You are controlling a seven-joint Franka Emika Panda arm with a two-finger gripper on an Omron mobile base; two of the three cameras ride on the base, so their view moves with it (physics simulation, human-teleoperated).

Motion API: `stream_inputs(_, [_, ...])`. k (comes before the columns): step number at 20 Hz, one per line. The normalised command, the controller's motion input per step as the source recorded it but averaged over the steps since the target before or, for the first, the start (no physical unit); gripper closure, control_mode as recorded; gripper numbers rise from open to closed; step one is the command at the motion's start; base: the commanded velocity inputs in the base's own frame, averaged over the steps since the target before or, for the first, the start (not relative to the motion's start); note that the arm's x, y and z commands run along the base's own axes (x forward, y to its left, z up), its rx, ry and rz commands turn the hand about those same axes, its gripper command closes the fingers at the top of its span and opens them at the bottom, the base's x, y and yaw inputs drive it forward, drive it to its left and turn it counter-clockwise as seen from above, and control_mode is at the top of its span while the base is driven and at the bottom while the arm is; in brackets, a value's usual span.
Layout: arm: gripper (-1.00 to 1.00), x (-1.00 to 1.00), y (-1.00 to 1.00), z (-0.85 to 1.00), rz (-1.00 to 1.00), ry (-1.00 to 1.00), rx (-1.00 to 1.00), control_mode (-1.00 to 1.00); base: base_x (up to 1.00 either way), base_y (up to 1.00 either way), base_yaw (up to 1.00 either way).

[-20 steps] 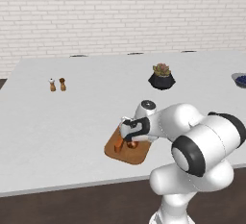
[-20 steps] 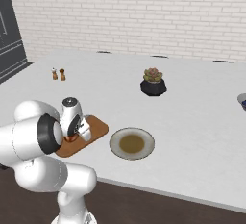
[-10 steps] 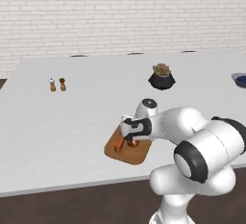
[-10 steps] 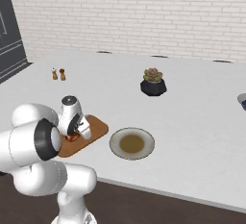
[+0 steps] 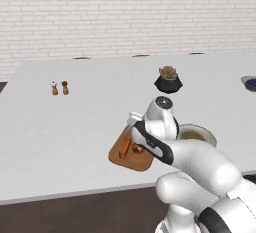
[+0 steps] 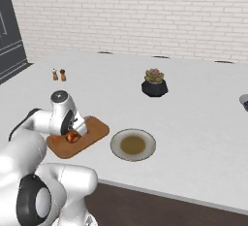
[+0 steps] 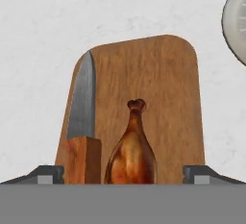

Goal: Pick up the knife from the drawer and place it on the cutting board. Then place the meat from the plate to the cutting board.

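Observation:
The cutting board lies on the white counter near its front edge. On it the knife lies along the left side, orange handle toward me. The meat, a glossy reddish-brown drumstick shape, rests beside the knife on the board. My gripper hovers just above the meat, open, with its fingertips wide apart on either side and nothing between them held. From the base views the gripper points down at the cutting board. The plate is empty. The drawer is out of view.
A potted succulent in a black pot stands behind the plate. Two small shakers stand at the far left of the counter. A blue-filled bowl sits at the right edge. A brick wall closes the back, and a dark cabinet stands left.
The jaws have spread from nearly shut to wide open, letting go of the meat, which now lies on the board. The hand stays over the board.

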Motion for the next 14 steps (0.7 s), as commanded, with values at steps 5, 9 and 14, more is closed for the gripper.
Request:
stream_inputs(5, [-1.0,-0.63,0.0,0.72,0.0,-0.13,0.0,-1.0,0.0,0.0,0.0])
stream_inputs(9, [-1.0,-0.65,0.0,0.55,0.0,-0.15,0.02,-1.0,0.0,0.0,0.0])
stream_inputs(14, [-1.0,-0.46,0.0,0.48,0.0,-0.16,0.0,-1.0,0.0,0.0,0.0])
